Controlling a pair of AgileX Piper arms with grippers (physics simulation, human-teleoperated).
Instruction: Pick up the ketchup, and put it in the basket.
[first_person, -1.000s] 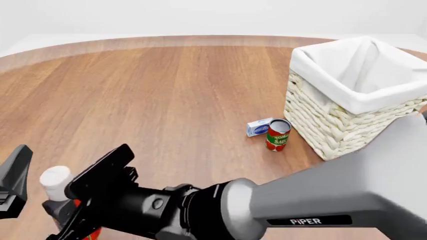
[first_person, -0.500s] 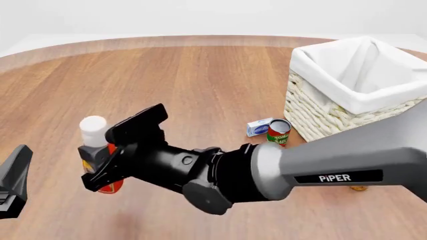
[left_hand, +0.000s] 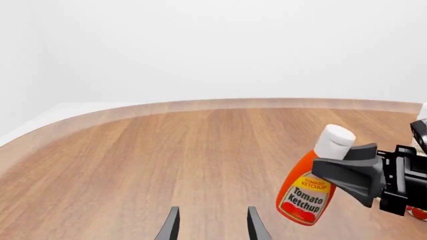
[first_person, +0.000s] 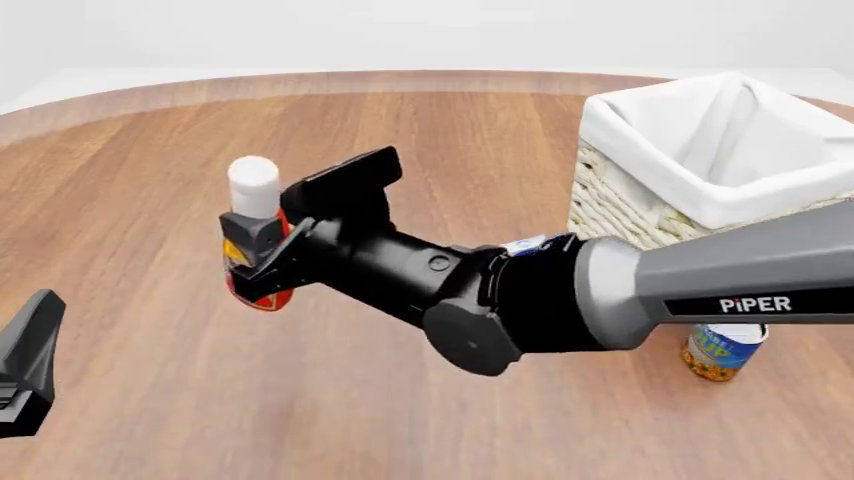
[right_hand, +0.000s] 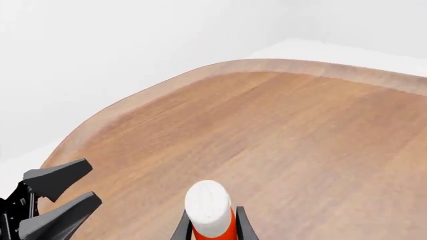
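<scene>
In the front view, the right gripper (first_person: 274, 255) reaches across from the right side and clamps the ketchup (first_person: 252, 232) by its body, with the white cap above the fingers. The bottle is upright with a slight tilt and seems lifted off the wooden desk (first_person: 400, 160), left of centre. The basket (first_person: 694, 240) stands at the far right, well apart from the bottle. A blue-and-orange soup can (first_person: 722, 352) stands in front of the basket, partly behind the arm. A small blue-and-white box (first_person: 525, 246) peeks out above the arm near the basket's base. The left gripper (first_person: 27, 365) shows only as a dark piece at the lower left edge; its opening cannot be judged here.

In the left wrist view, the left gripper (left_hand: 212, 226) has its two fingers apart with nothing between them, over bare desk. The ketchup (left_hand: 312, 187) hangs tilted in the other arm's dark fingers, clear of the wood.

In the right wrist view, the ketchup's cap (right_hand: 208, 208) rises between the right gripper's closed fingers (right_hand: 181, 227). The left gripper (right_hand: 57, 197) shows beyond it, spread open.
</scene>
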